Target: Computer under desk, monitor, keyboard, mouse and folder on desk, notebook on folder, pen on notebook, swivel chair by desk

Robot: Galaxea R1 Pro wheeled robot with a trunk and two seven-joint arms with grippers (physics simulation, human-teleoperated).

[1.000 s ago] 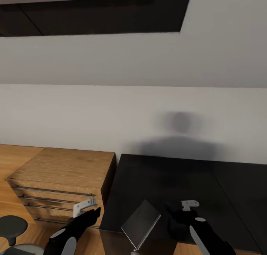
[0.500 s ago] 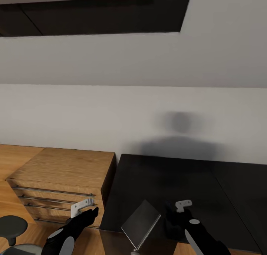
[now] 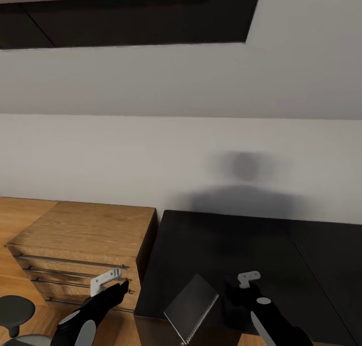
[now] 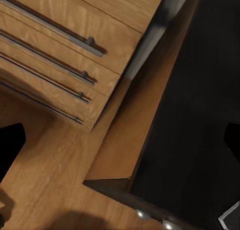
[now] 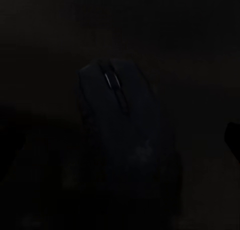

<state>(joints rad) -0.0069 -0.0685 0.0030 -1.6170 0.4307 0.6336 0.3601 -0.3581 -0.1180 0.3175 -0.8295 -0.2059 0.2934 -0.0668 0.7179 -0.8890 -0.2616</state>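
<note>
Right gripper (image 3: 236, 295) low over the near part of the black desk (image 3: 281, 245), black fingers dark against the dark top, so spread hard to tell in the head view; in the right wrist view, finger edges far apart at both sides of the picture, so wide open, with the black mouse (image 5: 122, 130) lying between them on the desk, scroll wheel visible, not clearly touched. Right arm reaching forward from the near edge, white bracket on top of the wrist.

Left gripper (image 3: 118, 290) hanging over the gap between the wooden drawer unit (image 3: 85, 240) and the desk's left edge, holding nothing; dark finger edges well apart in the left wrist view, so open. Left arm angled forward and right.

Dark spiral-bound notebook lying at the desk's near edge, between both arms. Chair (image 3: 15, 311) at the near left on wood floor.
</note>
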